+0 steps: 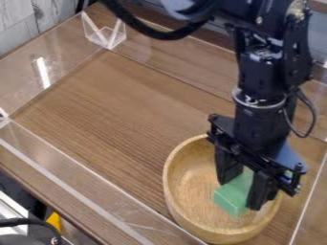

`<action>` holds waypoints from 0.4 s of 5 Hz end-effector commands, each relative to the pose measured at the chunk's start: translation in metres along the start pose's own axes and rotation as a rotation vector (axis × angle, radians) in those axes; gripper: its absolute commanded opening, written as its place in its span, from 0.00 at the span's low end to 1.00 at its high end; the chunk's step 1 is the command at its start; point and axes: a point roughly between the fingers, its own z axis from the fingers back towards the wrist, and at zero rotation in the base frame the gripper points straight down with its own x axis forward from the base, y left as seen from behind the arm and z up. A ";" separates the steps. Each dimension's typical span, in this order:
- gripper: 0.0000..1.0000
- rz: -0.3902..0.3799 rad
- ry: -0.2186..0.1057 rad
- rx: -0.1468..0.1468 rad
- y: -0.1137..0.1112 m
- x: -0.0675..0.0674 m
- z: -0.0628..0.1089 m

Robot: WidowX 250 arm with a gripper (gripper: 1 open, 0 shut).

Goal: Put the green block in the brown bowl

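Note:
The brown bowl sits at the lower right of the wooden table, round and light wood with a thick rim. Inside it, toward its right side, is the green block. My black gripper points almost straight down into the bowl and is shut on the green block, with dark fingers on either side of it. The block's lower end is close to the bowl's floor; whether it touches, I cannot tell.
A clear plastic wall runs along the left and near edges of the wood-grain table. A small clear stand stands at the far left. Black cables arc above the arm at the top.

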 end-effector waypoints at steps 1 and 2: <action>0.00 0.008 -0.020 -0.007 0.001 0.003 0.003; 0.00 0.009 -0.017 -0.008 0.001 0.004 0.001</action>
